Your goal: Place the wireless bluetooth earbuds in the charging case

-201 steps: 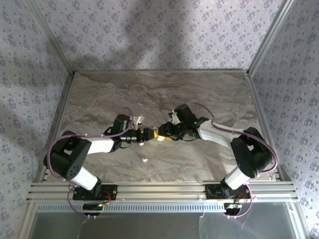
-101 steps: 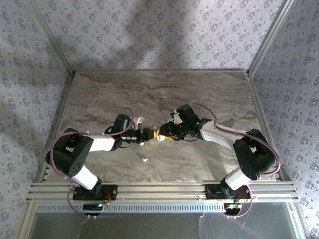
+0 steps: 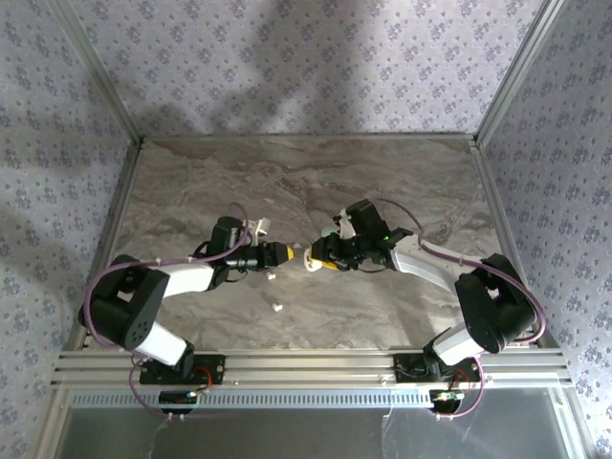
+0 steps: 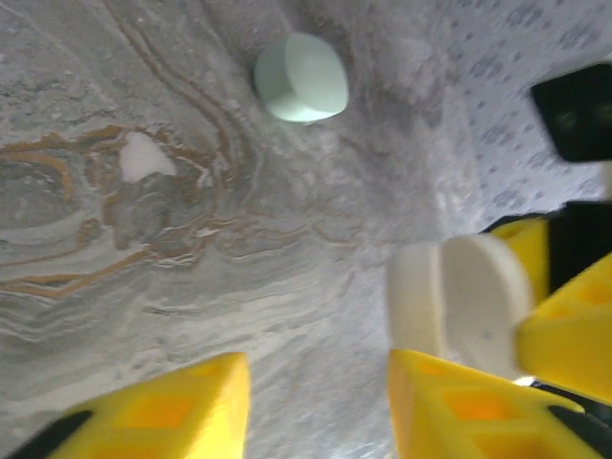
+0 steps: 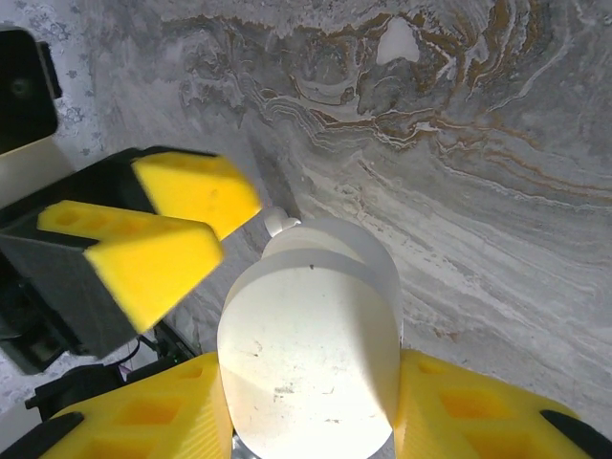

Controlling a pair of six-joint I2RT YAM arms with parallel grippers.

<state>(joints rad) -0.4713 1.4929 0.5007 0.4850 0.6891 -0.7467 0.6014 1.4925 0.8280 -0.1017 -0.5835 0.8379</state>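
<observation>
off to the left, my left gripper [image 3: 284, 253] has backed away from the white oval plastic charging case [image 5: 306, 373], which it was close up against half a second ago. its jaws have narrowed to a part-open gap with nothing in it. i read that as a nudge finished or given up. to the side of its fingers, a tiny white plastic earbud [image 4: 143, 158] lies on the grey marble-patterned table top [image 4: 287, 268], not yet inserted. to the right, my right gripper [image 3: 320, 263] is clamped on the case as before.

Smooth matt white plastic case [image 5: 306, 363]; marble-patterned, faintly glossy tabletop [image 5: 497, 191]
</observation>
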